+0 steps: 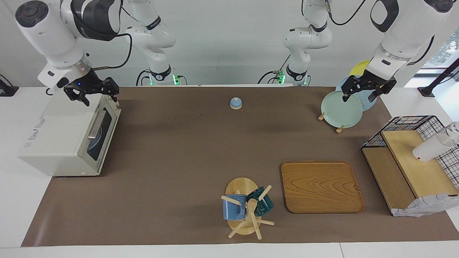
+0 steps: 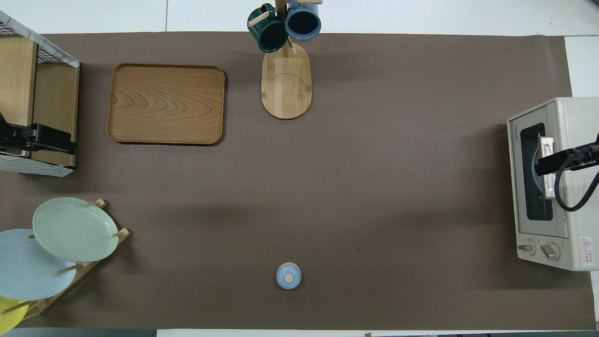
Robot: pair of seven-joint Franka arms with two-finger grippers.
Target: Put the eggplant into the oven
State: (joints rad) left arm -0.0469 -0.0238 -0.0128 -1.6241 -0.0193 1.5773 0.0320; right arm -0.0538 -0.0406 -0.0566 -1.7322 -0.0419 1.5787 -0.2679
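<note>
On the desk (image 1: 172,150) the oven (image 1: 68,138) is shut, no eggplant visible; open right hand (image 1: 94,94) above it, open left hand (image 1: 369,89) near shelf, risk stalling.

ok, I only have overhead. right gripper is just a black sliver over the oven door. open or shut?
Observer: Facing view shows the right gripper open and empty, up above the top front edge of the oven.
Operator: Left gripper? I see it over the shelf.
Observer: The left gripper is open and empty, raised by the green plate in the plate rack.
Operator: Anything on the shelf I'm missing?
Observer: A white cup lies on its side on the wooden shelf.
</note>
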